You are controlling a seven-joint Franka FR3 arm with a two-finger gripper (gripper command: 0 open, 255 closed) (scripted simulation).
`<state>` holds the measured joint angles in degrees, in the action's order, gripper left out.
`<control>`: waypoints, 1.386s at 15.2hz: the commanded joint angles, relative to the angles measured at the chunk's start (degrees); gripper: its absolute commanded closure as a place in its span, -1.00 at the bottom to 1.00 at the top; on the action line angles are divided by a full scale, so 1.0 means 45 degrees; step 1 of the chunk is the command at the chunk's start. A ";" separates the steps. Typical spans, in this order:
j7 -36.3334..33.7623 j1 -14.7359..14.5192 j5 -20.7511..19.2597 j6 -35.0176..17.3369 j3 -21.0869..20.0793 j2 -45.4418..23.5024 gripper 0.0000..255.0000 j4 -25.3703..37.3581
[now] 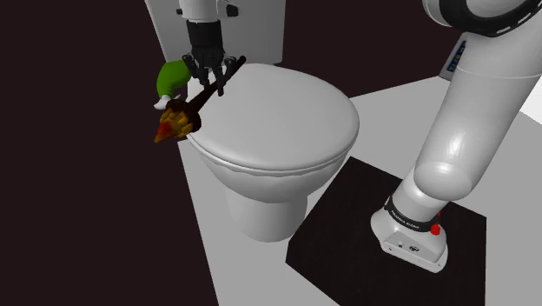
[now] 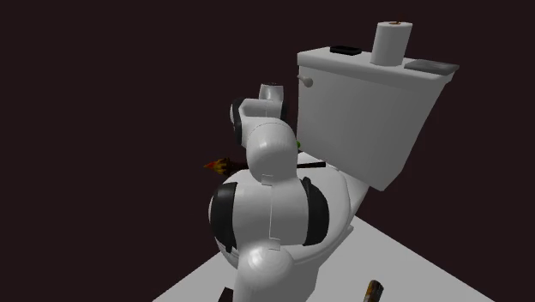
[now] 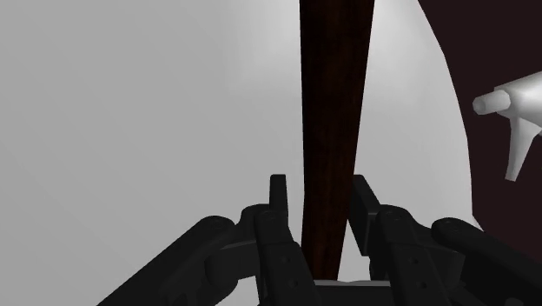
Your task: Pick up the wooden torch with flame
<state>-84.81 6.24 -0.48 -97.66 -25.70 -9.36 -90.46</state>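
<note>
Clearly, the all-black two-finger gripper straddled the dark brown wooden torch at its handle, long axis running straight out between the fingers, above the white toilet lid.

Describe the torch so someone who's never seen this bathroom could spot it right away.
Find the white toilet with its lid shut. At the lid's edge on the shoulder view's left is the torch, its dark handle between the open jaws of the gripper. Unlike the green object beside it, it ends in an orange flame.
</note>
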 commanded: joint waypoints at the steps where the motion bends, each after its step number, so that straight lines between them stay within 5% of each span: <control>1: -0.0004 -0.0005 0.0002 -0.0022 -0.0003 -0.0026 1.00 -0.0027; 7: 0.0017 0.0008 0.0007 -0.0045 0.0005 -0.0017 1.00 -0.0059; 21: -0.0231 -0.0234 -0.0241 0.2564 -0.0075 -0.0577 1.00 0.3069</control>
<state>-85.70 5.36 -1.40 -87.15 -25.99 -11.59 -78.02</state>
